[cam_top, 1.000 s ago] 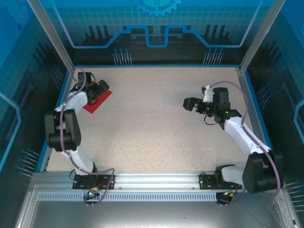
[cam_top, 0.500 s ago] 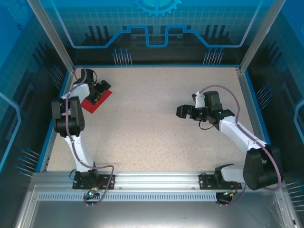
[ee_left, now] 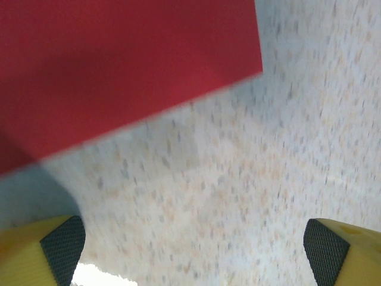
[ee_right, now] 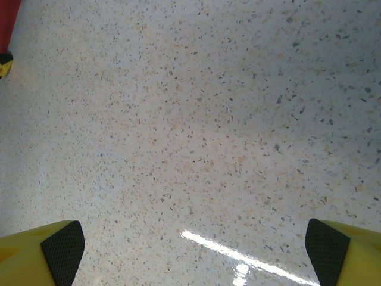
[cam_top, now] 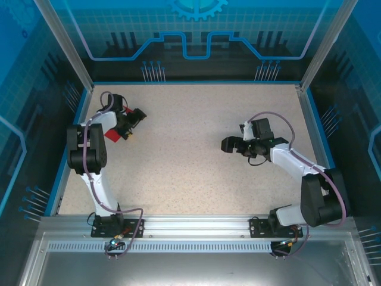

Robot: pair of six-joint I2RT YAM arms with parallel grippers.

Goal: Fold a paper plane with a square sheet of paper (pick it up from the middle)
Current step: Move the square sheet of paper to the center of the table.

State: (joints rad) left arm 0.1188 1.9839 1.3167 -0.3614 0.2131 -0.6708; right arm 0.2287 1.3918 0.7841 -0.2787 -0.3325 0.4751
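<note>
The square sheet of paper (cam_top: pixel 111 135) is bright red and lies flat on the speckled table near the left wall, with the left arm covering most of it. In the left wrist view the sheet (ee_left: pixel 119 71) takes up the upper left, one corner pointing right. My left gripper (cam_top: pixel 138 114) hangs open just right of the sheet, with bare table between its yellow fingers (ee_left: pixel 56 250). My right gripper (cam_top: pixel 226 145) is open over the table's right half, far from the sheet, and a red sliver of paper (ee_right: pixel 6 21) shows at its top left corner. No paper plane is in view.
A blue rim (cam_top: pixel 83 113) and clear walls enclose the speckled table (cam_top: pixel 178 155). The wide middle between the two grippers is bare tabletop. A bright light streak (ee_right: pixel 250 259) glares on the surface under the right gripper.
The left gripper has come off the red sheet and swung right, so the arm now hides most of it. The right gripper has drifted left and nearer.
</note>
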